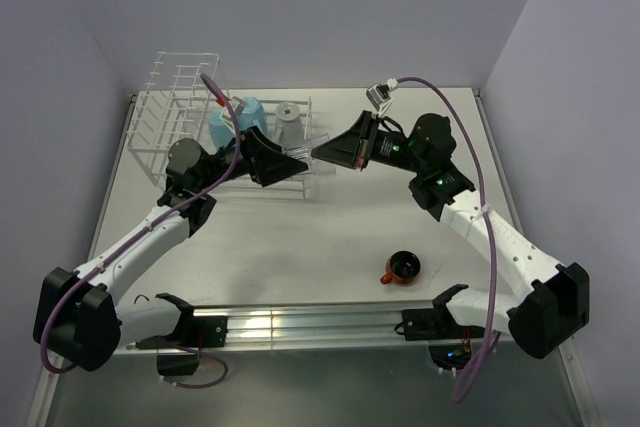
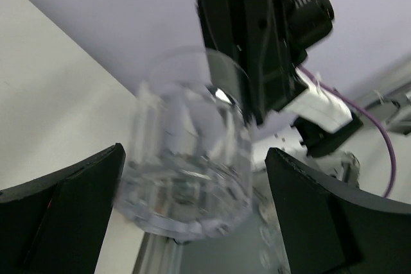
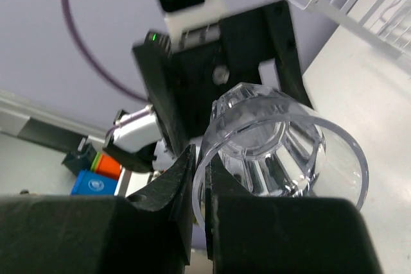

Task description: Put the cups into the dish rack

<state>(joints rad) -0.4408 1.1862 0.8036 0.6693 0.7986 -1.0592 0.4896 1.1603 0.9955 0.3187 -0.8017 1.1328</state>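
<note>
My right gripper (image 3: 196,183) pinches the tumbler (image 3: 282,152) by its rim at mid-frame, leaving its body free for my left gripper (image 2: 192,165), spread wide around it, not yet closed, beside the dish rack (image 1: 160,107) at upper left.

Clear tumbler (image 3: 282,152), orange-red cup (image 1: 402,269), white rack (image 1: 160,107)
</note>
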